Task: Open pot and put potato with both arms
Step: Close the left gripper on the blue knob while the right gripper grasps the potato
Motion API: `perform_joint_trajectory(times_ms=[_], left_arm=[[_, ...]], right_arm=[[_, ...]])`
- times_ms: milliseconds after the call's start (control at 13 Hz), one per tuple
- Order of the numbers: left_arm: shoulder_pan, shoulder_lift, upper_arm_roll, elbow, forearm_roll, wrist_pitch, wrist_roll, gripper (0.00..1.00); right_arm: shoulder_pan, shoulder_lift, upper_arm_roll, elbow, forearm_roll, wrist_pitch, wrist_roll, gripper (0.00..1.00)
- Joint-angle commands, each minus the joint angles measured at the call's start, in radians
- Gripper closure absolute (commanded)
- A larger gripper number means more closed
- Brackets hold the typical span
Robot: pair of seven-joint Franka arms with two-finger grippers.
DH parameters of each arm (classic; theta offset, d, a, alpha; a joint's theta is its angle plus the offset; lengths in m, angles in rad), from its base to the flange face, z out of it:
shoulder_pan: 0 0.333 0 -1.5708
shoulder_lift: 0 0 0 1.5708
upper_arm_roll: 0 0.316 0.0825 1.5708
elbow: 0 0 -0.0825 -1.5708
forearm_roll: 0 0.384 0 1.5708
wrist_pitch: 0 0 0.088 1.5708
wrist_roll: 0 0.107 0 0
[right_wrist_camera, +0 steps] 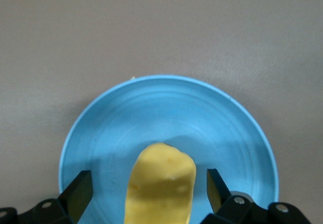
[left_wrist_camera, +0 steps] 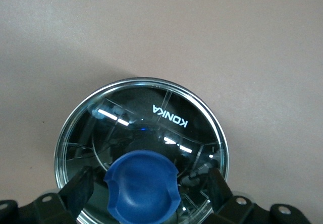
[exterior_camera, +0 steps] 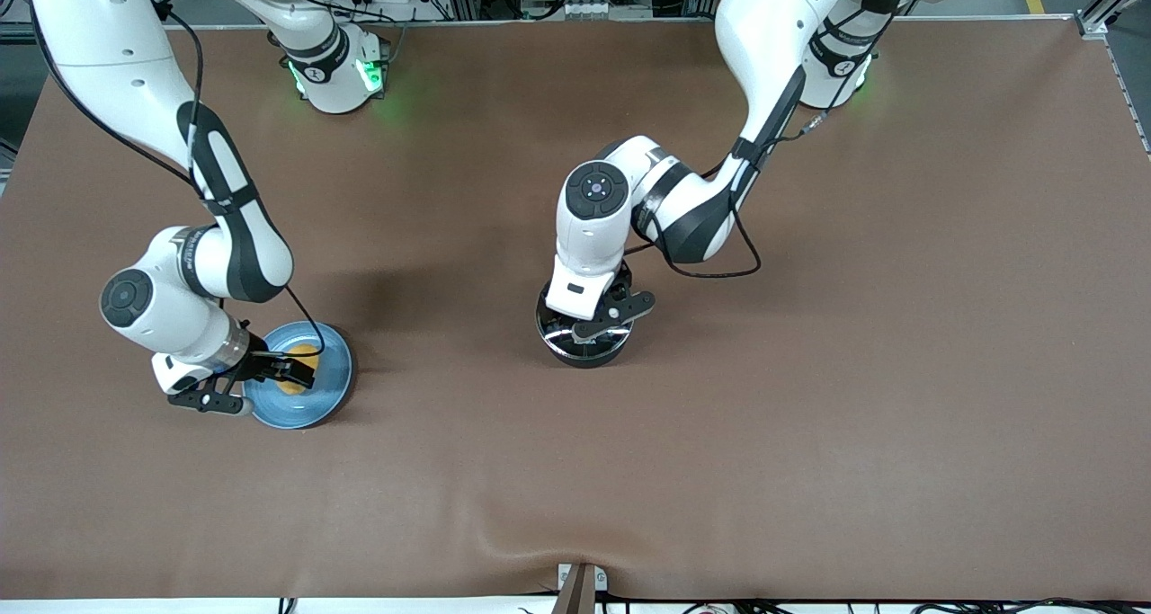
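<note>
Both arms stand poised over their targets on the brown bench (exterior_camera: 809,416), and I see two ways this could slip. The clear glass lid with its rounded blue knob (left_wrist_camera: 143,184) offers a smooth, domed grip; if the left end effector (left_wrist_camera: 146,188) closes off-centre, I judge the lid could tilt or skid off the small black round pot (exterior_camera: 584,340), which sits mid-bench. The smooth oblong yellow-orange potato (right_wrist_camera: 161,188) lies on the flat light-blue plate (right_wrist_camera: 166,103) toward the right arm's end of the bench; a squeeze off its middle could roll it aside or drag the plate.

The left end effector is spread wide, one finger either side of the knob, touching nothing I can see. The right end effector (right_wrist_camera: 149,191) is likewise spread, straddling the potato with clear gaps, holding nothing.
</note>
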Motion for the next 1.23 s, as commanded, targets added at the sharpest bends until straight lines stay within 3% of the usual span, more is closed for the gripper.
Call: perform_joint_trajectory(times_ms=[0,154,231,462,615,769,1000,1154], left_arm=[[-0.01,0.021,0.009,0.03,0.025,0.006,-0.011,0.0],[-0.01,0.022,0.009,0.03,0.025,0.005,-0.004,0.05],[-0.01,0.022,0.009,0.028,0.025,0.005,-0.004,0.1],[-0.01,0.027,0.009,0.028,0.025,0.005,-0.004,0.31],[-0.01,0.025,0.009,0.028,0.025,0.005,-0.003,0.52],[-0.01,0.021,0.009,0.028,0.025,0.005,0.028,1.0],[-0.004,0.008,0.009,0.028,0.025,0.005,0.069,1.0],[0.002,-0.015,0.009,0.028,0.026,0.0,0.069,1.0]], right_arm=[[-0.009,0.022,0.009,0.002,0.018,0.012,0.004,0.0],[-0.013,0.028,0.009,0.002,0.018,0.013,0.004,0.0],[-0.011,0.035,0.009,0.004,0.018,0.013,0.004,0.08],[-0.002,0.04,0.009,0.005,0.018,0.01,0.002,0.74],[0.003,0.033,0.009,0.007,0.018,0.0,0.0,1.0],[0.017,0.002,0.007,0.015,0.015,-0.026,0.0,1.0],[0.026,-0.062,0.007,0.09,0.008,-0.233,0.011,1.0],[0.035,-0.104,0.007,0.105,0.006,-0.293,0.019,1.0]])
